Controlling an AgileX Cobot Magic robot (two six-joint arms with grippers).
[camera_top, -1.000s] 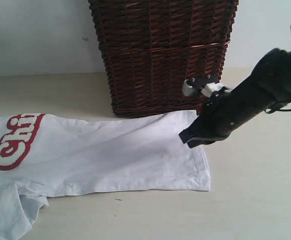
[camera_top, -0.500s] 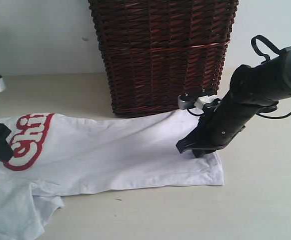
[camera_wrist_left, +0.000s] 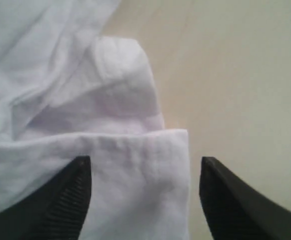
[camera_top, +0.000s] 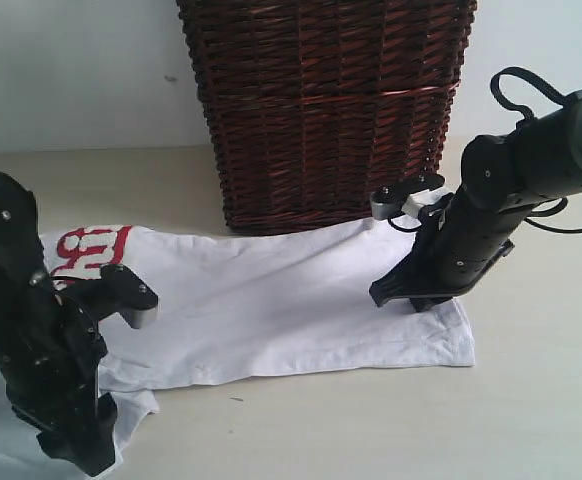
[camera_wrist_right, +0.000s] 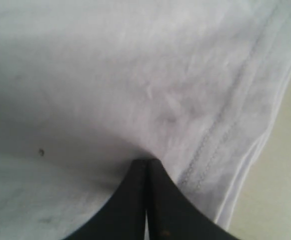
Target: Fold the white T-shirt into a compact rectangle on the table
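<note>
pos: white T-shirt spread on worktop, just before wicker basket | R hand tips together, pinching cloth nr hem | L hand apart over bunched sleeve edge, holding nothing | feel: light, limp, drapes, prob. slides easy; I'd grip hem + shoulder corners

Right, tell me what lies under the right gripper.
The white T-shirt, near its stitched hem, lies under the right gripper, whose shut tips pinch the cloth. The table below that spot is covered by the shirt.
</note>
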